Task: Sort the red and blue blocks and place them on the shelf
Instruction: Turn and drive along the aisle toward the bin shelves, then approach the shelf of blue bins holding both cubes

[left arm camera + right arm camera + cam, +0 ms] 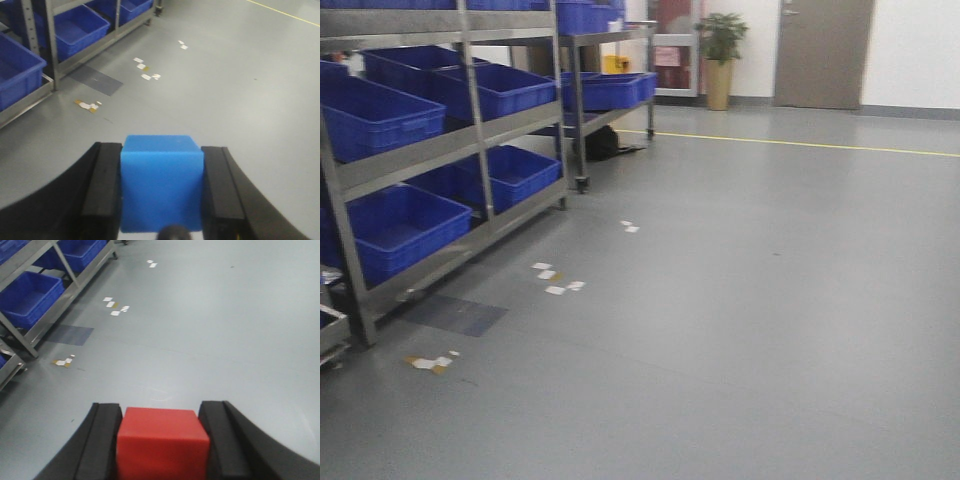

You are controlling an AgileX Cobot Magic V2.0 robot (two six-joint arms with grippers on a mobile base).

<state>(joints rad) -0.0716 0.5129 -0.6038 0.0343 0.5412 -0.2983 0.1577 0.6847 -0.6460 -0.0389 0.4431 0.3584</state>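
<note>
In the front view I see no block and no claw. The shelf [430,148] stands at the left side with bins [390,225] on its levels, and the grey floor [750,300] in front of it is open, with some small tape pieces [555,280] on it.

In the left wrist view the left claw [161,150] is closed on the blue block [161,185]. Both pads touch its sides and the block sits straight between them. The shelf [50,45] lies ahead and to the left of this claw.

In the right wrist view the right claw [160,412] holds the red block [161,445] in the same way, above bare floor. The shelf [60,305] is again ahead and to the left, and it looks farther away here.

I judge that both arms must travel forward and leftward to reach the shelf, and that the left arm is the nearer one. The cubes have no long axis, so only the direction matters.
</note>
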